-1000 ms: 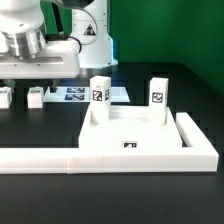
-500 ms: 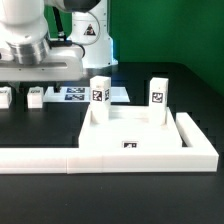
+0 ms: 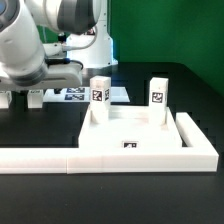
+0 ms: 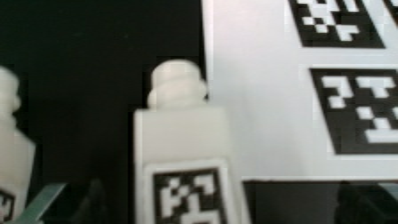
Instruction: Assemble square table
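Pincer (image 3: 25,90) spread wide, gripping nothing, low over loose leg (image 4: 183,150) lying on black counter (image 3: 195,85) just beside marker board (image 4: 294,90). Tabletop (image 3: 135,137) mid-counter against L-shaped rail (image 3: 40,158), with two upright legs (image 3: 99,95) standing along its far side.

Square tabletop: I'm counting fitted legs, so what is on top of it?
On the tabletop two tagged white legs stand upright near its far corners: the exterior view's left leg and right leg. Their bases cover the joints, so seating cannot be seen.
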Available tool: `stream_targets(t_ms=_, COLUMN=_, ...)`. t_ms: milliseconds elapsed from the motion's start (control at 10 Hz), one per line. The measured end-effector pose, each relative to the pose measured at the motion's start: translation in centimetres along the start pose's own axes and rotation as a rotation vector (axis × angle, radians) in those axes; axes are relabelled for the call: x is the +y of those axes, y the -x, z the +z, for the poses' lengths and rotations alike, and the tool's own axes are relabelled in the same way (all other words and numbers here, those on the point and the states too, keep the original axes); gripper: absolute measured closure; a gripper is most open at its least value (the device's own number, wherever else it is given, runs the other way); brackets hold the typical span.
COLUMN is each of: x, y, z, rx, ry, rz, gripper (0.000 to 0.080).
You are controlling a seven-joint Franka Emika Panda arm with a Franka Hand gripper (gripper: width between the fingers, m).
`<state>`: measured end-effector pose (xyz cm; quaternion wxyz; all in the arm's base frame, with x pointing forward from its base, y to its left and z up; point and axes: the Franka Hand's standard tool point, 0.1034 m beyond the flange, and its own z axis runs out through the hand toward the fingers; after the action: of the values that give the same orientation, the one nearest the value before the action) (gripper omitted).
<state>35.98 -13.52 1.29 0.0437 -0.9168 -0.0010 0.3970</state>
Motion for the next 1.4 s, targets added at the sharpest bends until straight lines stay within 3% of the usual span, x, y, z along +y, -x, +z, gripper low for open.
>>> stream_targets(t_ms=500, x=0.0, y=0.19, z=1.13, rx=-0.011, ry=-0.003, rz=-0.02, gripper=0.0151)
stream_targets(t_ms=600, x=-0.16, y=0.12, z=1.1, rx=-0.01, ry=0.0, rz=-0.023, gripper=0.0269)
stream_targets(t_ms=700, x=-0.28, y=-0.07, z=1.04, rx=-0.003, ry=0.006, rz=-0.023, gripper=0.0269)
stream_targets(t_ms=800, x=-0.4, y=-0.43, z=0.88, rx=0.013, ry=0.014, rz=-0.023, gripper=0.0467)
stream_targets(t_ms=1000, x=-0.54, y=-0.6, z=0.68, rx=0.019, ry=0.02, rz=-0.028, gripper=0.0515)
stream_targets(t_ms=1400, x=-0.83, y=-0.51, z=0.39, rx=0.007, ry=0.016, rz=-0.04, gripper=0.0515)
